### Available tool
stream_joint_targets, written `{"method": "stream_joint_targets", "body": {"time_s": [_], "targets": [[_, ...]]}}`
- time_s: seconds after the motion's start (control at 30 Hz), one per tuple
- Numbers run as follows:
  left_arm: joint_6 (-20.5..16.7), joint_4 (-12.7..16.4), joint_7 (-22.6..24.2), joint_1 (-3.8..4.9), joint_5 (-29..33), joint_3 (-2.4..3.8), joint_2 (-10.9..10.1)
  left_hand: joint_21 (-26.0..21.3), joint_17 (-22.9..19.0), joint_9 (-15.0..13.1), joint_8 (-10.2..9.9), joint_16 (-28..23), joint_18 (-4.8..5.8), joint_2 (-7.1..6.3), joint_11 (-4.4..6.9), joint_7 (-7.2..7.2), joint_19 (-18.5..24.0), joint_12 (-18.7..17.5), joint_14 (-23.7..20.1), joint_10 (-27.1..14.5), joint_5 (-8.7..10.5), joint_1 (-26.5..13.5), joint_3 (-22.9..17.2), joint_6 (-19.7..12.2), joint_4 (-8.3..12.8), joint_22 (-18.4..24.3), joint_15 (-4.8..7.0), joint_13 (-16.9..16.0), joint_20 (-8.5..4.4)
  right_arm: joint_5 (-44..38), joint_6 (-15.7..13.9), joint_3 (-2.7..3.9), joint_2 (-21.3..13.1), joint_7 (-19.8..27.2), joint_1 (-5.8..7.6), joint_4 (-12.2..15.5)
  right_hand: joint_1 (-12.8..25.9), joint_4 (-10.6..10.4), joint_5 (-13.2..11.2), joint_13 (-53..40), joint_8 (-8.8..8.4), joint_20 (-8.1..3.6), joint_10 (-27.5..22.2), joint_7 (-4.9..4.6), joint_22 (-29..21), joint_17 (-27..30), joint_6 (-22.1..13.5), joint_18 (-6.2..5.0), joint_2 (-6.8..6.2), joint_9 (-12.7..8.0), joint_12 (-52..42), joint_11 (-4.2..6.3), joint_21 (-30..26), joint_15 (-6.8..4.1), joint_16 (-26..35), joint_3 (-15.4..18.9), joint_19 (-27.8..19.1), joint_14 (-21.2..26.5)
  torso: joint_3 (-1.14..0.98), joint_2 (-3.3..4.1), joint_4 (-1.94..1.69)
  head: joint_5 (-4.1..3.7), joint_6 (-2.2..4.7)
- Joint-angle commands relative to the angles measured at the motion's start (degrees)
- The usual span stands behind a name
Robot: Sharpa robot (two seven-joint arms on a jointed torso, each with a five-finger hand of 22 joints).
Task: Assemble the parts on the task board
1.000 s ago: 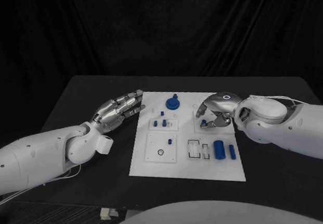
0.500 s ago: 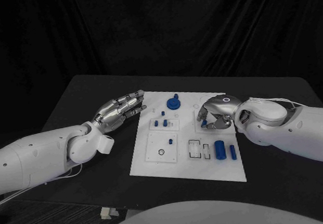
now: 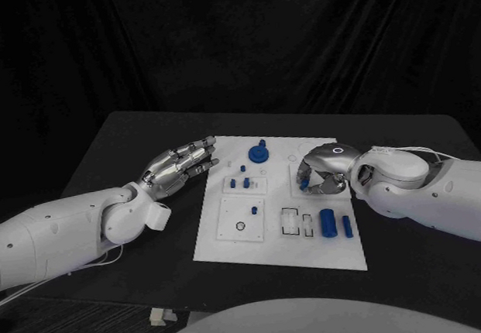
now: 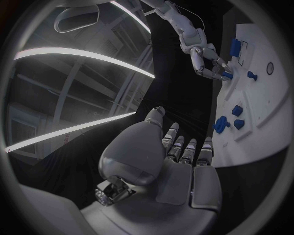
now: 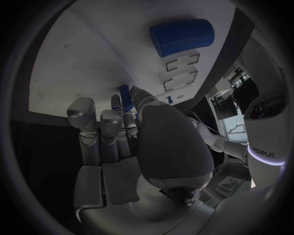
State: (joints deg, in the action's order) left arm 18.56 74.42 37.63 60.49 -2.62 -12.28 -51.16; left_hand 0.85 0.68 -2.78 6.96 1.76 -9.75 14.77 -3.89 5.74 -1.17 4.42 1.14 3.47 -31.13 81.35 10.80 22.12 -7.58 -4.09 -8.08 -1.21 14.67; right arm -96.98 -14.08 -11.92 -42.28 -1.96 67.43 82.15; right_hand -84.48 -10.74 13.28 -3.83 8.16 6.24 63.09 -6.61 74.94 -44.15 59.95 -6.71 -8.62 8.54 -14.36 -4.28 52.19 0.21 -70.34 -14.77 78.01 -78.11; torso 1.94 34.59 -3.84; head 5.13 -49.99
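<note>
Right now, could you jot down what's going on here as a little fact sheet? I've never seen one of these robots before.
Setting: white task board on a black table
Right robot hand: over the board's right part, pinching a small blue part
Left robot hand: beside the board's left edge, fingers straight, holding nothing
Other blue parts: round knobbed piece at the far edge, large cylinder near the right edge
Task stage: assembly underway

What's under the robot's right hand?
The white task board lies under the right hand, whose fingers pinch a small blue part. The board directly beneath it is hidden.
</note>
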Motion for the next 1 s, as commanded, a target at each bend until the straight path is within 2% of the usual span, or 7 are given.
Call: {"method": "stream_joint_targets", "body": {"time_s": [0.03,0.4,0.5,0.63,0.73,0.83,1.0], "targets": [[0.9,0.0,0.4,-0.10,0.4,0.06,0.1,0.4,0.0,0.0,0.2,0.1,-0.62,0.49,-0.30,0.29,-0.5,0.2,0.2,0.1,-0.39,0.0,-0.2,-0.1,0.3,-0.1,0.06,-0.1,0.10,-0.1,-1.0,0.03,-0.1,0.7,-0.16,0.2,-1.8,0.9,0.5,0.0,1.22,-0.62,1.7,-0.32,6.3,0.0,2.1,0.00,0.52,0.7,0.4,0.33,-0.1,-0.69,0.2,-1.5,0.2,0.3,-0.01,-0.03,0.07,0.17,-0.01],[0.9,0.0,0.2,-0.15,0.4,0.06,0.1,0.4,0.0,0.0,0.2,0.1,-0.62,0.46,-0.37,0.35,-0.5,0.3,0.2,0.1,-0.40,0.1,-0.2,-0.1,0.5,-0.1,0.02,-0.1,0.19,-0.1,-7.4,0.03,-0.5,1.7,-0.14,0.8,-2.8,2.5,-0.3,0.0,3.00,-1.46,6.1,0.54,6.6,-1.0,5.9,0.22,1.49,2.8,1.5,1.48,1.4,-1.60,-0.1,-3.6,0.7,-0.4,0.00,0.02,-0.02,0.41,-0.01],[0.9,-0.1,0.1,-0.16,0.4,0.06,0.1,0.4,0.0,-0.1,0.2,0.2,-0.62,0.57,-0.40,0.38,-0.5,0.3,0.2,0.1,-0.41,0.1,-0.3,-0.1,0.5,-0.1,-0.01,-0.1,0.23,0.3,-9.3,0.03,-1.1,1.5,0.13,1.7,-3.0,2.8,-0.5,0.1,3.07,-1.58,6.5,0.55,6.7,-1.0,6.1,0.26,1.62,3.1,1.8,1.58,1.6,-1.71,-0.1,-3.9,0.8,-0.5,0.00,0.01,-0.01,0.61,-0.01],[0.8,-0.1,0.0,-0.17,0.4,0.06,0.1,0.4,0.0,-0.1,0.3,0.2,-0.62,0.66,-0.43,0.40,-0.5,0.3,0.2,0.1,-0.43,0.1,-0.4,0.0,0.5,-0.1,-0.02,-0.1,0.26,2.4,-10.8,0.03,-2.0,1.2,1.17,3.5,-3.4,3.3,-0.7,0.1,3.03,-1.69,6.8,0.50,6.7,-1.1,6.0,0.30,1.62,3.3,2.1,1.62,1.8,-1.77,-0.1,-4.1,0.9,-0.6,0.00,-0.04,-0.01,0.84,-0.01],[0.7,-0.1,0.0,-0.18,0.4,0.06,0.1,0.4,0.0,-0.1,0.3,0.2,-0.62,0.66,-0.43,0.40,-0.5,0.3,0.2,0.1,-0.43,0.1,-0.4,0.0,0.5,-0.1,-0.02,-0.1,0.26,3.9,-10.6,0.03,-2.8,0.5,2.51,5.4,-3.4,3.4,-0.6,0.1,2.99,-1.71,6.8,0.47,6.7,-1.1,6.0,0.31,1.57,3.4,2.2,1.61,1.8,-1.78,-0.1,-4.1,0.9,-0.6,-0.01,-0.06,0.01,1.00,-0.01],[0.6,-0.1,0.0,-0.19,0.4,0.06,0.0,0.4,0.0,-0.1,0.3,0.1,-0.62,0.66,-0.43,0.41,-0.6,0.3,0.2,0.1,-0.42,0.1,-0.4,0.0,0.5,-0.1,-0.02,-0.1,0.28,4.7,-8.8,0.04,-3.4,-0.3,4.14,8.0,-3.5,3.5,-0.6,0.1,2.88,-1.73,6.8,0.42,6.7,-0.9,5.8,0.29,1.48,3.4,2.5,1.56,1.7,-1.76,0.0,-4.2,0.9,-0.6,-0.01,-0.05,0.00,1.01,-0.01],[0.6,-0.2,0.1,-0.20,0.4,0.06,0.1,0.4,0.0,-0.1,0.3,0.1,-0.62,0.66,-0.43,0.41,-0.6,0.3,0.2,0.1,-0.42,0.1,-0.4,0.0,0.5,-0.1,-0.02,-0.1,0.28,5.1,-5.6,0.04,-2.7,-0.3,5.52,11.9,-3.7,4.1,-0.7,0.2,2.03,-1.62,6.5,0.04,6.6,-0.5,4.7,0.27,1.31,3.5,3.7,1.18,1.3,-1.49,0.4,-4.7,0.6,-0.4,0.00,-0.07,0.04,0.98,-0.01]]}}
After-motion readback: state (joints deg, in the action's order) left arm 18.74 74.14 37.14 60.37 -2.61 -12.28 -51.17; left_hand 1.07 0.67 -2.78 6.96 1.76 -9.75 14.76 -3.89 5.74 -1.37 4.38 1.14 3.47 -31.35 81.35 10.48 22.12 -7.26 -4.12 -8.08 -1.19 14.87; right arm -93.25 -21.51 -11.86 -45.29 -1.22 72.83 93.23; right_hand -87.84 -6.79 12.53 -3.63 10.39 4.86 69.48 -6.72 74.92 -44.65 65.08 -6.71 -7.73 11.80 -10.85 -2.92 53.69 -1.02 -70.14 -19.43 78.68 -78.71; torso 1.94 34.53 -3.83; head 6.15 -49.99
